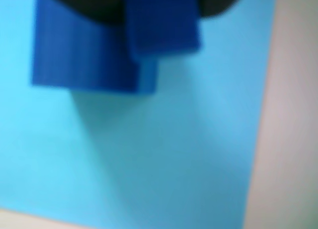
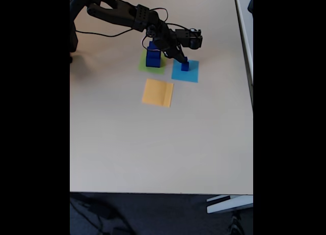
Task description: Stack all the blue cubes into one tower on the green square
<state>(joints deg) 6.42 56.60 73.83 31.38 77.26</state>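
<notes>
Broadly, the job looks well begun but unfinished.

Tower: a stack of blue cubes [image 2: 152, 57] stands on the green square [image 2: 159, 68] in the fixed view, larger at the bottom, smaller above (how many it counts I cannot tell at this size).

Cyan square: the cyan-blue sheet [image 2: 189, 74] lies just to the right of the green one in the fixed view, touching or nearly touching it; the wrist view shows its surface [image 1: 174, 154] with bare table at the right edge.

Stray cube: a small blue cube [image 2: 185, 66] sits on or just above the cyan sheet. The wrist view shows blurred blue blocks [image 1: 89, 50] close under the camera, one apparently in front of another.

Orange sheet: the orange-yellow square [image 2: 157, 92] lies nearer the camera, apart from the other two, with nothing on it.

Claw: the gripper [image 2: 182, 60] reaches down at the small cube on the cyan sheet; it probably has the cube between its fingers, but whether it is pinching, loose or spread I cannot tell from either view.

Done: part of the tower is up on the green square.

Left: at least this cube has yet to go onto the tower top, a narrow landing that I judge needs careful centring.
</notes>
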